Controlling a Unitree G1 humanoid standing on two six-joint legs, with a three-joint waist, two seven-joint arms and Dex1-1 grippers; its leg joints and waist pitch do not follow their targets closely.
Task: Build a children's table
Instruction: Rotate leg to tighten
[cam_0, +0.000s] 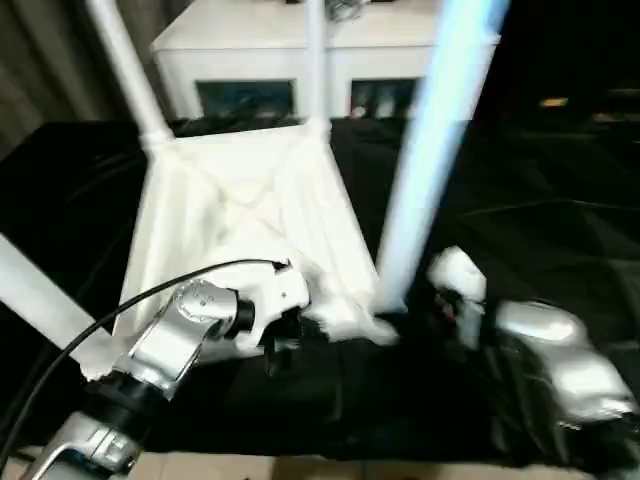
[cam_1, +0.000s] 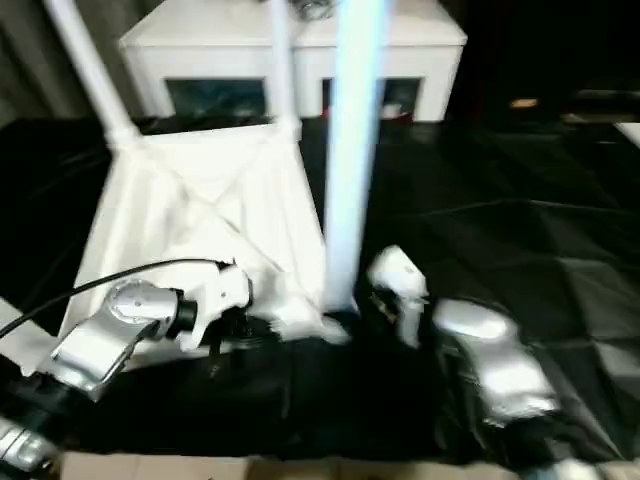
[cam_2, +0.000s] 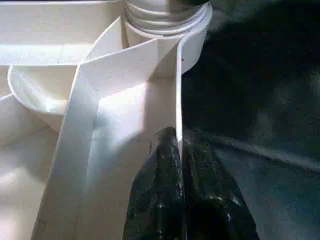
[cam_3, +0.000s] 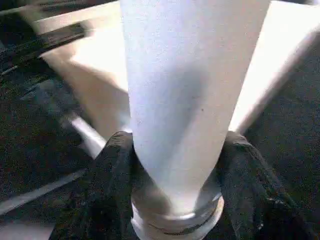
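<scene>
The left pincer (cam_2: 177, 150) was clenched on the top's (cam_0: 250, 200) rim at lower centre; the right pincer (cam_3: 175, 165) grasped a leg (cam_3: 185, 90) standing beside it.

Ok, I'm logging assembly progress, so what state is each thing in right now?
Table top: upside down on the black cloth, ribbed underside up.
Far legs: two standing in the far corner sockets.
Near-right leg: upright at its corner socket.
Near-left leg: upright at its corner.
Left gripper: shut on the table top's edge wall.
Right gripper: fingers around the near-right leg's base.
</scene>
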